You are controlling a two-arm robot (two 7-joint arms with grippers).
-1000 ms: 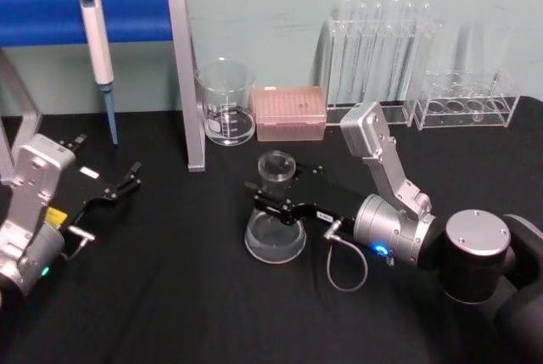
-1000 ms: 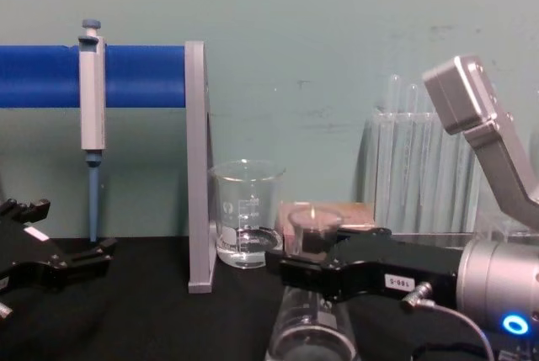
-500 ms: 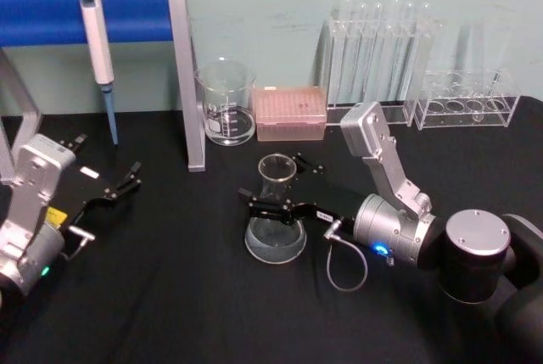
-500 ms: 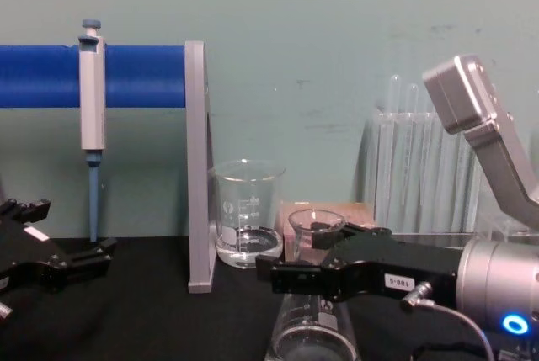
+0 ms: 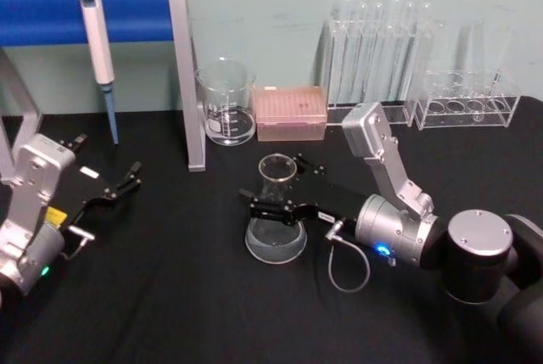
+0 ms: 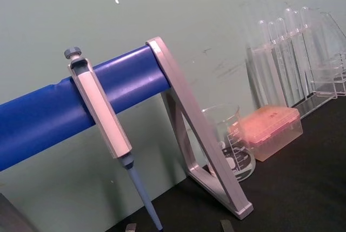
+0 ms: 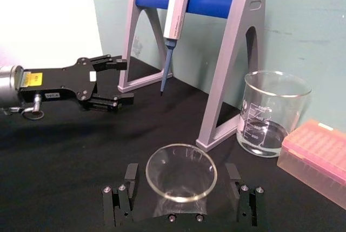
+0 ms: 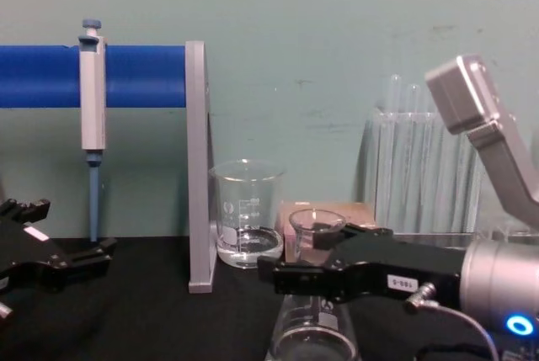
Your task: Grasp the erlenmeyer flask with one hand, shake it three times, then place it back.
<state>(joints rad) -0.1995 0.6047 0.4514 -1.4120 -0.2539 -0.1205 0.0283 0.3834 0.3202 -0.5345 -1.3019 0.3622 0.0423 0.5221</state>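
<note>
Your right end effector (image 5: pixel 276 196) brackets the neck of the erlenmeyer flask (image 5: pixel 276 223), fingers spread, flask standing mid-desk (image 5: pixel 170 296); left end effector (image 5: pixel 119 187) sits spread near the desk's left edge.

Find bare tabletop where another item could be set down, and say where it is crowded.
Bare black cloth lies between the left gripper and the clear conical flask, and in front of both. The back row is crowded: glass beaker, pink box, test-tube racks.

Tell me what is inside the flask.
Through the flask's open mouth only clear glass and the dark table show. The right gripper's fingers stand on either side of the neck and cover part of the body, so I cannot tell whether the base holds liquid.
</note>
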